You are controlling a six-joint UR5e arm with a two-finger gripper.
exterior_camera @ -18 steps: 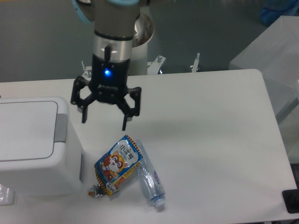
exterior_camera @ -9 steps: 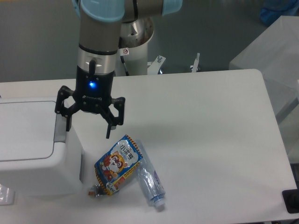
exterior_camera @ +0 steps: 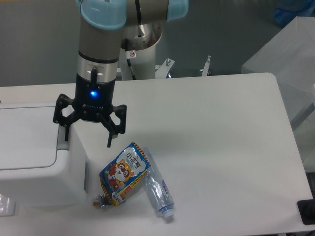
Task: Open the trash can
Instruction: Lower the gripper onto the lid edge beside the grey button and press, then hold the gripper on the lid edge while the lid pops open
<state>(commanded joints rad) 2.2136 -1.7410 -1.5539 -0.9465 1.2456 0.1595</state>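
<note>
The white trash can (exterior_camera: pixel 34 162) fills the left side of the table, its flat lid down. Its grey push-button strip (exterior_camera: pixel 62 143) runs along the right edge of the lid. My gripper (exterior_camera: pixel 87 142) hangs open over that right edge, pointing down. One finger sits at the grey strip and partly covers it; the other finger hangs past the can's side, above the table. Nothing is between the fingers. I cannot tell whether a finger touches the strip.
A colourful snack bag (exterior_camera: pixel 123 173) and a clear plastic bottle (exterior_camera: pixel 157 189) lie on the table just right of the can. A crumpled wrapper (exterior_camera: pixel 6 205) lies at the front left. The arm's base (exterior_camera: pixel 142 54) stands behind the table.
My gripper has moved left across the table, from above the snack bag to over the can's right edge, and dropped slightly. It stayed open.
</note>
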